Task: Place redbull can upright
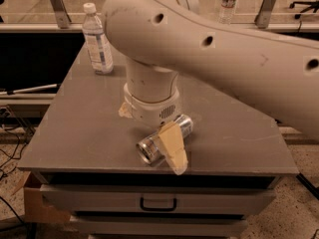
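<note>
End effector [151,140] spread wide, straddling redbull can [148,150] lying sideways at near table [75,133] edge; water bottle [97,41] far left.

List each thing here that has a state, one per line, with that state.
redbull can: lying on its side, not upright
gripper: open, down at the can, one finger across its front
water bottle: upright, cap on
far bottle: upright
drawer: shut
</note>
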Available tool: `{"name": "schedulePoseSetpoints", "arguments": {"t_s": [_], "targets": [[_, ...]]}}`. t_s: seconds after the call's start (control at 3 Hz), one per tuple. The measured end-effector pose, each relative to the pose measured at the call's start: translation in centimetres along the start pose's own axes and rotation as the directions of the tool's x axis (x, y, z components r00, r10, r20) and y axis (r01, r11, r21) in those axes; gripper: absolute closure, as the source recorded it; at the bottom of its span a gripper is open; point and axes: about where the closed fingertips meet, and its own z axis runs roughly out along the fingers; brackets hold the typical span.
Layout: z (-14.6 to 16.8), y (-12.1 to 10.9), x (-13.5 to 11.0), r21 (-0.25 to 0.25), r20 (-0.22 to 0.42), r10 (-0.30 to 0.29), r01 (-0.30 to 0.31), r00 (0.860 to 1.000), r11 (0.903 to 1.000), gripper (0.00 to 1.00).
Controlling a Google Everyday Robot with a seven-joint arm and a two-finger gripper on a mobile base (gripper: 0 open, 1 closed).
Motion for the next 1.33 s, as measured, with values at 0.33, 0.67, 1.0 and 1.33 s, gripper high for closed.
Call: {"name": "schedulePoseSetpoints", "arguments": {"t_s": [0.33, 0.67, 1.0, 1.33], "targets": [[0.60, 0.43, 0.53, -0.019, -0.027, 0.035, -0.035, 0.999, 0.9992, 0.00], [0.77, 0.61, 0.84, -0.025, -0.038, 0.049, -0.050, 0.998, 0.9984, 0.00], [0.89, 0.73, 0.98, -0.028, -0.042, 0.054, -0.055, 0.998, 0.9981, 0.13], [1.10, 0.69, 1.19, -0.031, -0.047, 0.058, -0.059, 0.997, 0.9978, 0.44]]}}
